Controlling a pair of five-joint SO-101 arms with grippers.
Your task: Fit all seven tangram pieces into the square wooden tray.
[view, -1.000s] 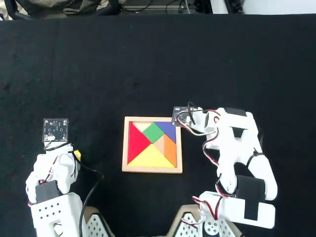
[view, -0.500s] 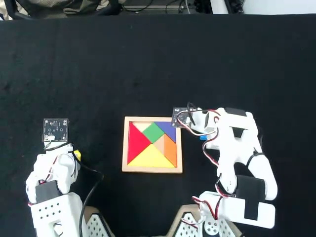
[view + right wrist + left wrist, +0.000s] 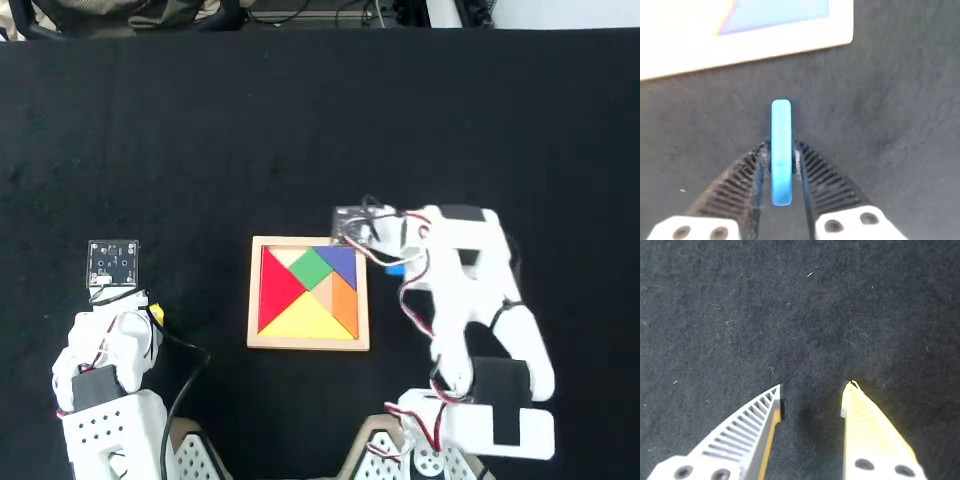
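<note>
The square wooden tray (image 3: 308, 343) lies at the table's middle, holding red (image 3: 280, 290), yellow (image 3: 308, 318), green (image 3: 312, 268), dark blue (image 3: 342, 262) and orange (image 3: 346, 300) pieces. My right gripper (image 3: 780, 147) is shut on a light blue piece (image 3: 781, 120), held on edge just above the black cloth, a short way off the tray's rim (image 3: 790, 37). From above, that blue piece (image 3: 394, 268) shows under the right arm, beside the tray's far right corner. My left gripper (image 3: 812, 392) stands open over bare cloth, nothing between its fingers.
The left arm (image 3: 105, 350) is folded back at the near left, well away from the tray. Black cloth covers the whole table. Cables and dark clutter line the far edge (image 3: 250, 12).
The right arm has swung to the left and a little away, toward the tray's far right corner, bringing the light blue piece into sight. The left arm has kept still.
</note>
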